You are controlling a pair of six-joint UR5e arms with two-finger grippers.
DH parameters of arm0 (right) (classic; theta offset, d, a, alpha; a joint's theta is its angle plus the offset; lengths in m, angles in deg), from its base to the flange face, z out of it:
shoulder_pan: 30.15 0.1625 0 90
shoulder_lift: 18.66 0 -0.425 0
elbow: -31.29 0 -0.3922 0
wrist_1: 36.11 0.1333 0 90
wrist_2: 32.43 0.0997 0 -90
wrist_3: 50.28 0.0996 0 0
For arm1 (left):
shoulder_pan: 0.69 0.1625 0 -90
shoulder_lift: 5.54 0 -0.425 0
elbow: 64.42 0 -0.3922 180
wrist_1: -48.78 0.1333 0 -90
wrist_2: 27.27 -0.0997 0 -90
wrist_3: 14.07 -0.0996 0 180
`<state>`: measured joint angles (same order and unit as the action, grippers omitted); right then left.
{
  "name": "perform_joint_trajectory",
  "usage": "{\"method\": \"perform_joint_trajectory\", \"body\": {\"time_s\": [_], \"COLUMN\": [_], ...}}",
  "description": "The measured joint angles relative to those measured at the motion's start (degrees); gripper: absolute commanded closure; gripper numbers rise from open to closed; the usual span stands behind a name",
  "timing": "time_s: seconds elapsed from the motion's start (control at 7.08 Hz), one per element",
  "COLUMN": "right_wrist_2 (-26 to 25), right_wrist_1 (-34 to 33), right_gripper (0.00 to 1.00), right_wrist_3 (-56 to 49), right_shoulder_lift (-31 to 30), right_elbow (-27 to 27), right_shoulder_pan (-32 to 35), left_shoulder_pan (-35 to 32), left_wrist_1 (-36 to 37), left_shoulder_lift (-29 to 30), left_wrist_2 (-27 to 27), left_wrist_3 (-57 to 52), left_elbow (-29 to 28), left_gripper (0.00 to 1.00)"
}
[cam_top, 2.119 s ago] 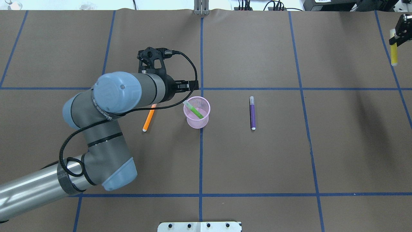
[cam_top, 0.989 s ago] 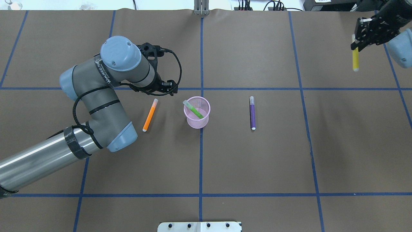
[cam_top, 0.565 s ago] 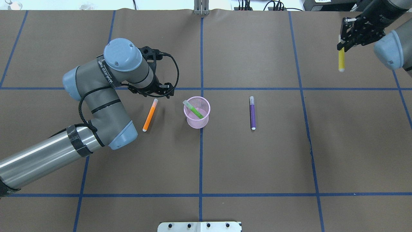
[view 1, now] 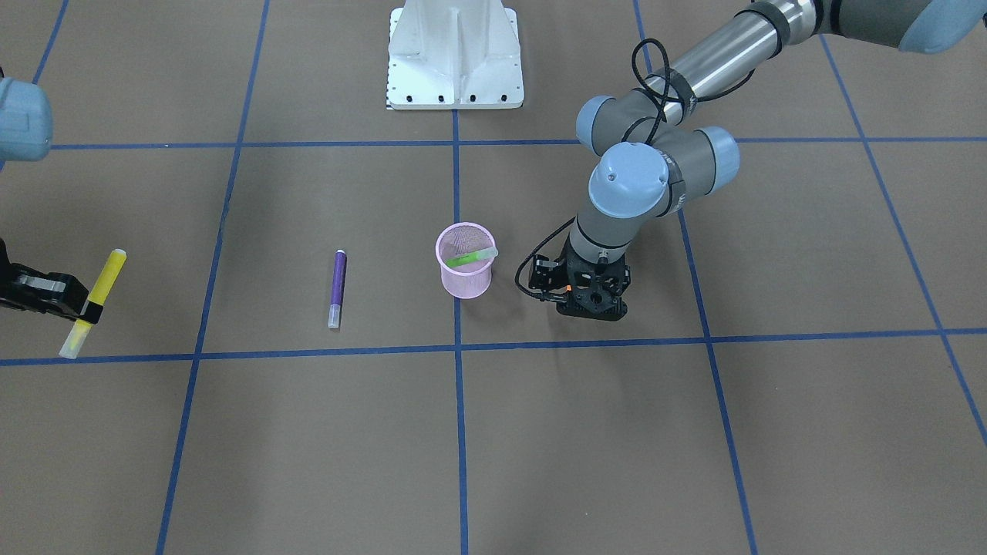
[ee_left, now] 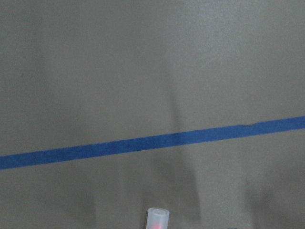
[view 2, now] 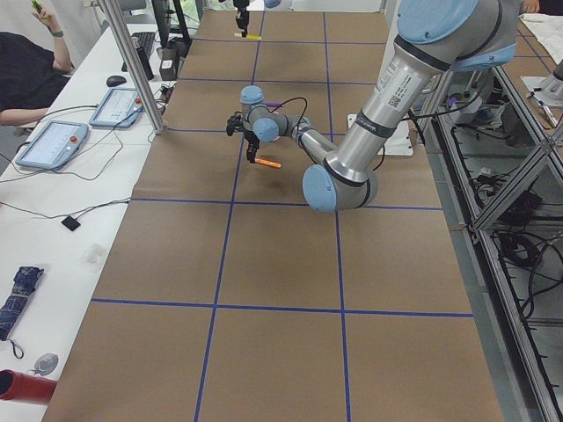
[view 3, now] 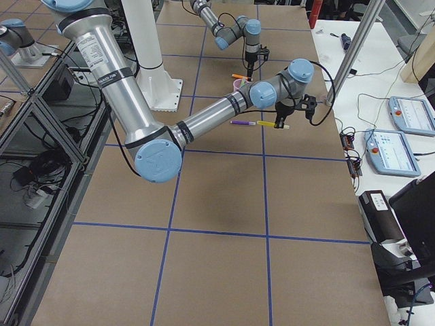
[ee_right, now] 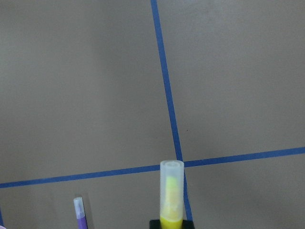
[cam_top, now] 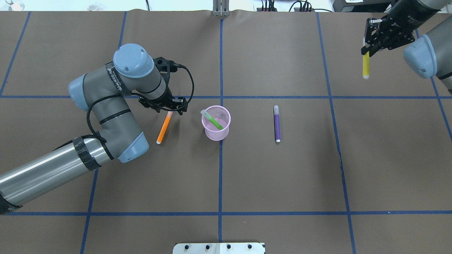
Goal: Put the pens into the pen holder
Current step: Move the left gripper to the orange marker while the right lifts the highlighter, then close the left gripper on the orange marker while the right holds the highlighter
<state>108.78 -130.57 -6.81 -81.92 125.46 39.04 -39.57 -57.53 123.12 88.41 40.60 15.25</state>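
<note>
Matt paper table cover (cam_top: 282,183), wire-mesh pen holder (cam_top: 216,133)

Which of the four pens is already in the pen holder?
The green pen, leaning inside the pink pen holder. The orange pen and the purple pen lie on the table, and the yellow pen hangs in the right pincer.

Paper (cam_top: 282,176): brown, covers the table.
Tape (cam_top: 220,169): blue lines in a grid on the paper.
Plate (view 1: 455,54): white, 12 o'clock in the front-facing view.
Person (view 2: 26,79): seated, 10 o'clock in the left view.
Tablets (view 2: 53,143): two, on the white bench near the person.
Umbrella (view 2: 16,297): blue, folded, 8 o'clock in the left view.
</note>
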Motion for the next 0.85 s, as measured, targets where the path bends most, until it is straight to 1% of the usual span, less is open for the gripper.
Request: {"method": "perform_joint_trajectory", "body": {"time_s": [0.28, 0.42, 0.85], "right_wrist_2": [-0.14, -0.25, -0.39], "right_wrist_1": [0.04, 0.10, 0.35], "right_gripper": [1.00, 1.00, 1.00], "right_wrist_3": [2.35, 4.09, 7.19], "right_shoulder_lift": [0.87, 1.45, 3.18], "right_elbow": [0.84, 1.37, 1.81], "right_shoulder_pan": [-1.59, -2.63, -4.74], "left_shoulder_pan": [-0.05, -0.09, -0.15], "left_wrist_1": [0.12, 0.13, 0.16], "left_shoulder_lift": [-0.18, -0.21, -0.42], "left_wrist_2": [1.21, 1.79, 2.26], "left_wrist_3": [-0.61, -0.99, -1.39], "left_elbow": [-0.04, -0.07, -0.13], "left_gripper": [0.24, 0.28, 0.31]}}
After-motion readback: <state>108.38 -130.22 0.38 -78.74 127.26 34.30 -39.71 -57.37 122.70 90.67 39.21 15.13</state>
